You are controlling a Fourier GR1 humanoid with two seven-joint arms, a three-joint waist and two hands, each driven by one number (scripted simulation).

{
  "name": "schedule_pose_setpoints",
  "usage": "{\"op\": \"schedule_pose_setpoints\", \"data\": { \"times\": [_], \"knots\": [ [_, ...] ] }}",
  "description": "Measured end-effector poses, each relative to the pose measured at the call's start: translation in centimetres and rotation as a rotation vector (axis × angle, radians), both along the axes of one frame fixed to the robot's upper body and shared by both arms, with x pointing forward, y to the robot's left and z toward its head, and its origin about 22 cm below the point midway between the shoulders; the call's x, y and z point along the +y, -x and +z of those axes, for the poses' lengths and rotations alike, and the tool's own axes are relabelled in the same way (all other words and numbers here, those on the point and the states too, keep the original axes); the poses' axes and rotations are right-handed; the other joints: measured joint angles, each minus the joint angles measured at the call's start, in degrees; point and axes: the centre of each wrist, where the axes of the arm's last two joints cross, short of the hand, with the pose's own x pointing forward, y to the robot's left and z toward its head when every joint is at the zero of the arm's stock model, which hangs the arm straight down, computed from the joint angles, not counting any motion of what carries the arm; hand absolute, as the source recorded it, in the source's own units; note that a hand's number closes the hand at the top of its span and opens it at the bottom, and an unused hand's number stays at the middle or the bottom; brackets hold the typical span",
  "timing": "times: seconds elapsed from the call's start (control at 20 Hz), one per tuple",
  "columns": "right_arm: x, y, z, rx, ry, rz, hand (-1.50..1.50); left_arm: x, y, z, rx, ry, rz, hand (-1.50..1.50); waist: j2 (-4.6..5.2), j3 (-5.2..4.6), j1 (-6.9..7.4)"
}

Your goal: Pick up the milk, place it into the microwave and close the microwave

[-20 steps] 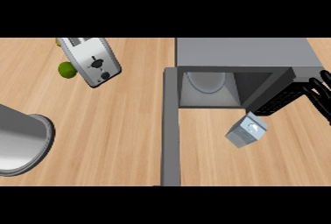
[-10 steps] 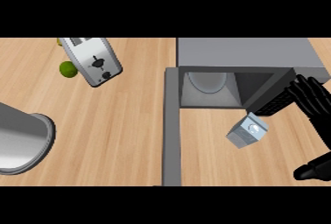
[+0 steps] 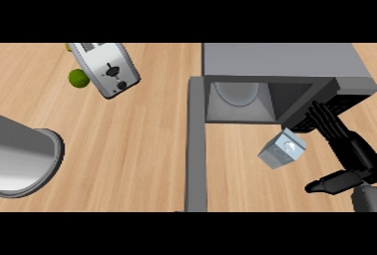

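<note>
Wooden counter (image 3: 132, 149) | milk (image 3: 282, 149) before open microwave (image 3: 280, 64) | right robot hand (image 3: 352, 150) spread, beside milk

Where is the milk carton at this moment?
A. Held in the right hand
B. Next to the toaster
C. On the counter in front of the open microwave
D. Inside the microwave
C: the milk carton is on the counter just in front of the open microwave, and the open right hand is beside it, not around it.
</note>
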Motion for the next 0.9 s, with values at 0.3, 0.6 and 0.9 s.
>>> {"op": "schedule_pose_setpoints", "data": {
  "times": [0.3, 0.6, 0.9],
  "knots": [
    [-0.5, -0.3, -4.6, 0.028, 0.058, -0.019, -1.5, 0.6, 0.8, 0.1, -0.006, 0.004, -0.004, -1.5, -0.07, -0.06, 0.22],
    [-0.6, -0.8, -7.6, 0.018, 0.14, -0.043, -1.5, 1.0, 1.2, 0.1, -0.019, 0.018, -0.009, -1.5, -0.15, -0.18, 0.26],
    [0.1, -1.6, -9.2, 0.038, 0.159, -0.038, -1.5, 1.4, 1.8, 0.6, -0.018, 0.013, -0.023, -1.5, -0.01, -0.14, 0.56]
  ]
}}
